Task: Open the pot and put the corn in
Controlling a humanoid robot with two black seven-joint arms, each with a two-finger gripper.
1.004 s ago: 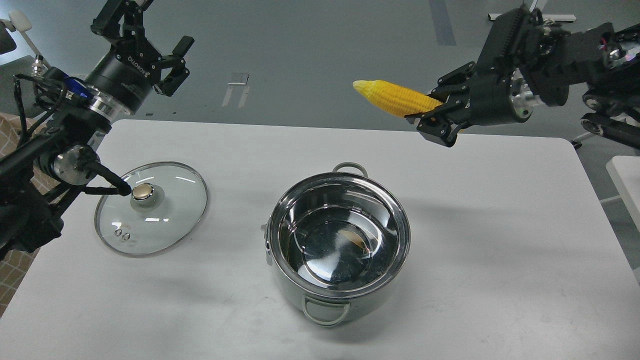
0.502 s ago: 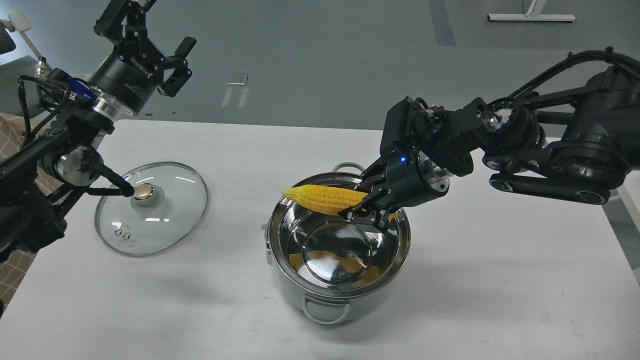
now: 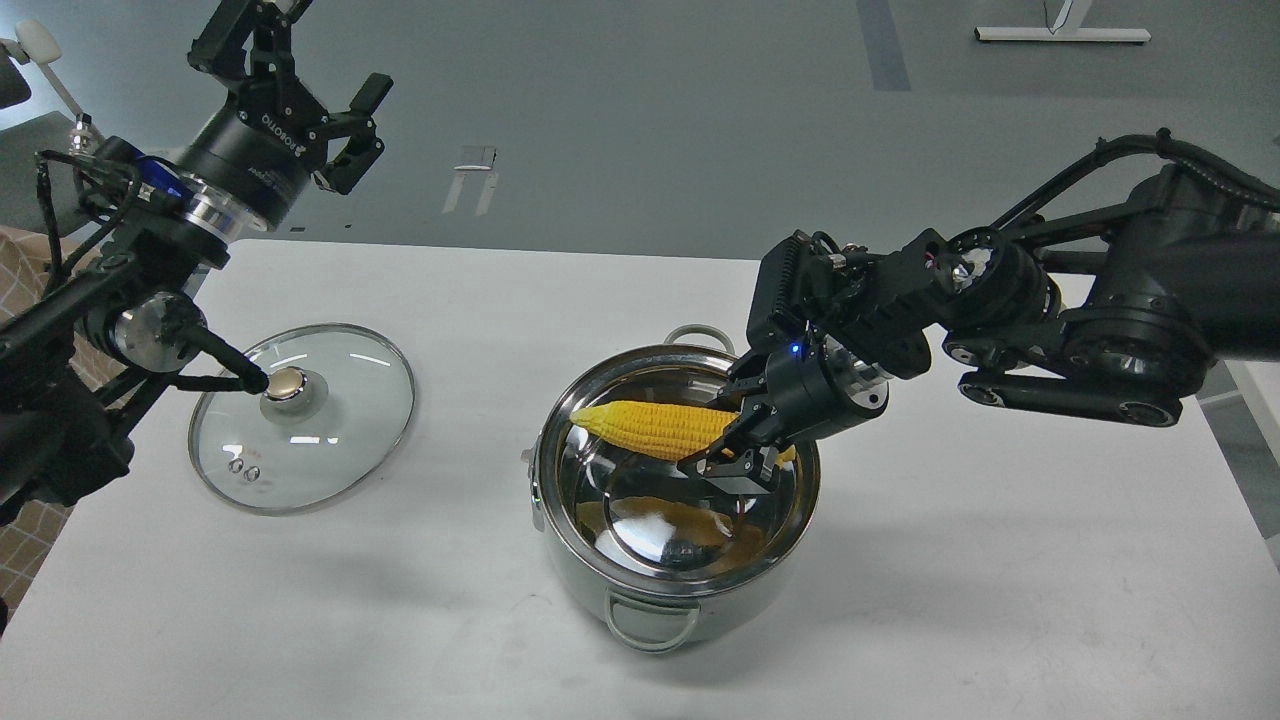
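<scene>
- A white table [image 3: 1000, 560] stands on a grey floor; on it sit a stainless-steel pot [image 3: 678, 490], uncovered, and well to its left a glass lid [image 3: 330, 440] lying flat with its gold knob up.
- Risk: the corn [image 3: 650, 428] lies almost level across the pot's mouth, and it looks nearly as long as the pot is wide. Released like this, its pale tip could catch on the left rim and the ear could bridge the rim or roll out onto the table.
- Risk: the lower finger sits close to the pot's right inner wall; a knock could shove the pot.
- The right gripper [image 3: 735, 445] is closed on the corn's thick end, holding it just inside the rim, above the mirror-like bottom.
- The left gripper [image 3: 300, 90] hangs high beyond the lid, fingers spread and empty.
</scene>
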